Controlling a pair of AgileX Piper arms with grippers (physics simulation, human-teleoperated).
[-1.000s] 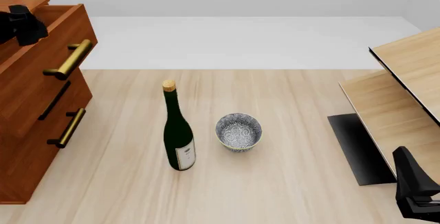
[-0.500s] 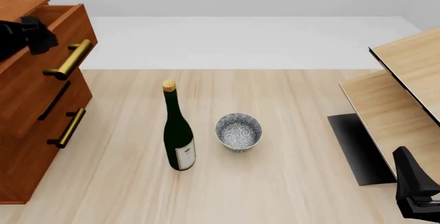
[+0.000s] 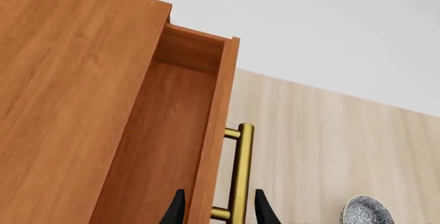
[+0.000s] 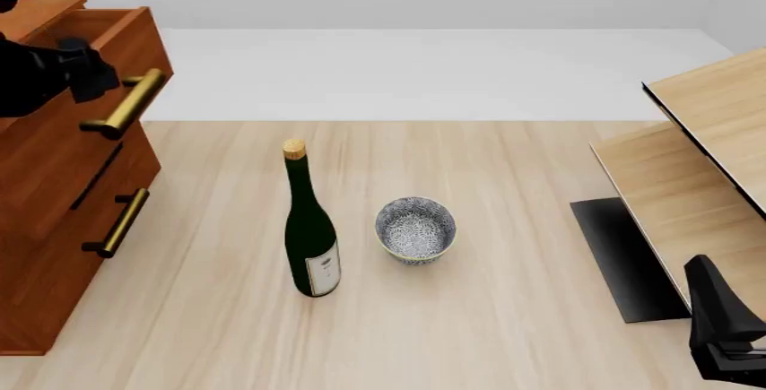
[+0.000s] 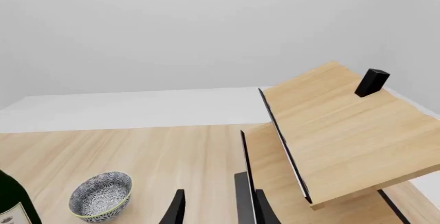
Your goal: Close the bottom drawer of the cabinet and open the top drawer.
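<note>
Front view: cabinet [image 4: 48,229] standing at surface's left edge; top drawer [image 4: 72,94] sticking out partway, bottom drawer [image 4: 54,273] sitting flush. Left pincer [image 4: 86,74] hanging at top drawer's brass handle [image 4: 124,103]; wine bottle [image 4: 310,233] and patterned bowl [image 4: 415,229] standing mid-surface.

Left wrist view: fingertips [image 3: 177,211] showing apart, straddling drawer front and handle, pulling drawer further open.

Right wrist view: right pincer [image 5: 216,208] showing parted, holding nothing, near light-wood furniture [image 5: 337,131].

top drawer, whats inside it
The top drawer stands pulled out; only bare wood shows inside. Its lower part runs out of view, so contents there cannot be seen.
</note>
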